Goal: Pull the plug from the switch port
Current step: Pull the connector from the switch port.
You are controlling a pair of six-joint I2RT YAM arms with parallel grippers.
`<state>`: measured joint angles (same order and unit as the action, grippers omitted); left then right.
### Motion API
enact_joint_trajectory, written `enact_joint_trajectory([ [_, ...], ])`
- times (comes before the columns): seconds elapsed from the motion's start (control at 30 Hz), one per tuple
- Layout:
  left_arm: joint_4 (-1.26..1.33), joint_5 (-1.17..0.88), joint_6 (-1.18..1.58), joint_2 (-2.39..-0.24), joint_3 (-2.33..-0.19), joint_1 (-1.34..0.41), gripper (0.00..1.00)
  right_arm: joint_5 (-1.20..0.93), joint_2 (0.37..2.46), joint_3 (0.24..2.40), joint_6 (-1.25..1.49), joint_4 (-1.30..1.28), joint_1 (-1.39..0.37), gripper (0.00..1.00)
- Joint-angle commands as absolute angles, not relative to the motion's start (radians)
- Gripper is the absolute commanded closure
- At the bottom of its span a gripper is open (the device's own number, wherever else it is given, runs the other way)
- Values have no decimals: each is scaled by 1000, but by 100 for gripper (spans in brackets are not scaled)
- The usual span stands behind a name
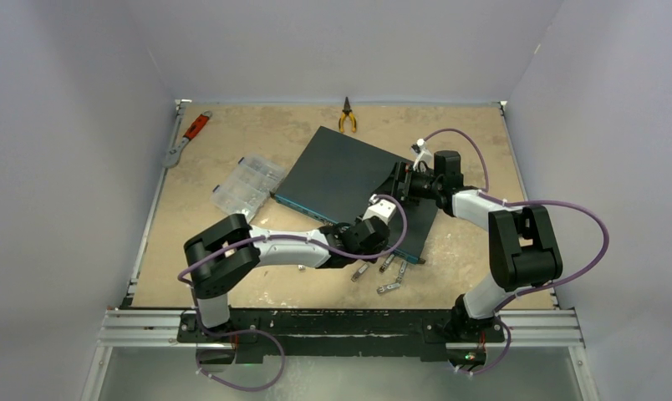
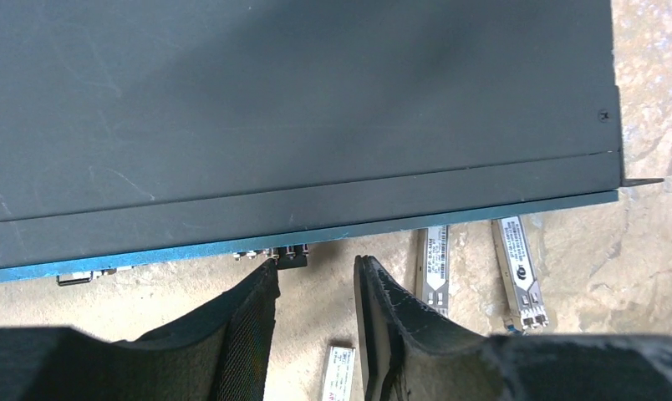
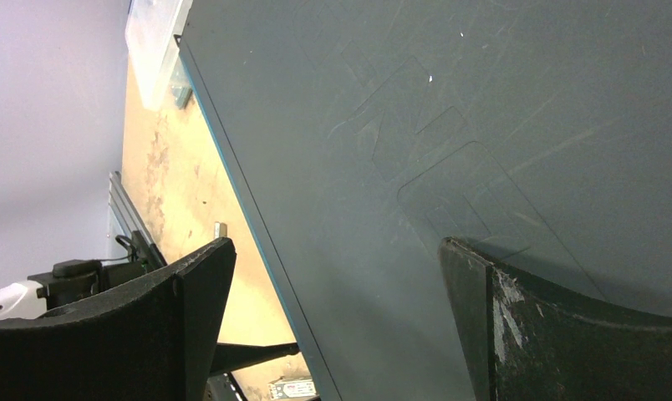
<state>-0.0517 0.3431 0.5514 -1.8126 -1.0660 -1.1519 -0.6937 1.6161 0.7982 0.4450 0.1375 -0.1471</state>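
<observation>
Left pincer (image 2: 318,264) at flat dark-teal switch (image 2: 299,109)

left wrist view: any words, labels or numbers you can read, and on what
"SFP-SX-MM", as far as legible, on the middle module's white label.
Right module: logo and print too small to read.
Near module: label blurred.
Switch: no text visible.

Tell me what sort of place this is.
Likely a robotics lab test cell for network hardware work. Plain white walls box in a worn table with an aluminium rail. On the table lie a switch, loose transceiver modules and pliers.
</observation>
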Motion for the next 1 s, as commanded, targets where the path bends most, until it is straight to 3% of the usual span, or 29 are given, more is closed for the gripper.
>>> enact_joint_trajectory([
  [0.0, -73, 405, 546, -1836, -1125, -1167, 64, -420, 1681, 735, 365, -32, -116, 1],
  [0.67, -53, 455, 581, -1845, -1155, -1167, 71, -432, 1690, 734, 362, -21, -116, 1],
  [0.8, -43, 453, 574, -1857, -1170, -1167, 81, -434, 1692, 735, 362, -21, -115, 2],
  [0.93, -53, 455, 571, -1861, -1180, -1167, 100, -434, 1692, 736, 360, -23, -115, 1],
  [0.97, -59, 455, 572, -1860, -1178, -1167, 100, -434, 1693, 737, 360, -23, -115, 1],
])
